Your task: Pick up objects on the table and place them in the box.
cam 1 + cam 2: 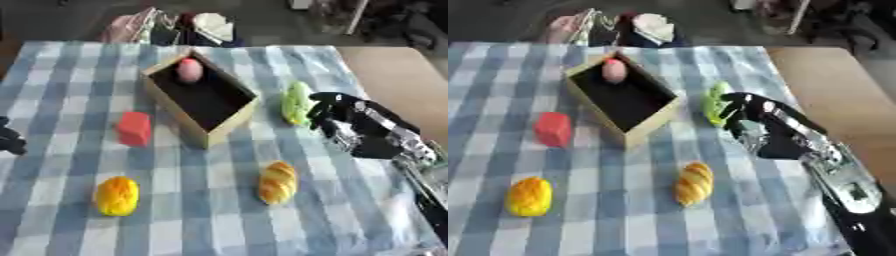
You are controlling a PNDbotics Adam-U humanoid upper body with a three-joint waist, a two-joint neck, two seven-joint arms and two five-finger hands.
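Wooden box [229,119] sits in upper centre of frame, turned at an angle on the blue-and-white checked cloth [192,210]; open top, dark interior, one pink rounded object [190,69] already inside at its far end. Yellow-green object [297,103] lies just right of the box, apart from its wall. Right hand [337,120] comes in from the right edge, fingertips curled toward the green object's right side but held well above it; the fingers are bent but not wrapped round it, and there is no contact yet. Nothing is lifted. Judgement: step in hand is the reach-and-grasp on the green object, with the grasp not yet made. The next move calls for the hand to come down and the fingers and thumb to close round it across its narrow width, then a lift high enough to clear the box's near right wall, and a short carry up and left into the dark interior, beside the pink one. Remaining on the cloth: red block [135,128] left of the box, orange-yellow rounded object [116,195] lower left, bread-like loaf [278,182] lower centre. Left hand [9,137] shows only as dark fingers at the left edge, idle; its finger state cannot be told.
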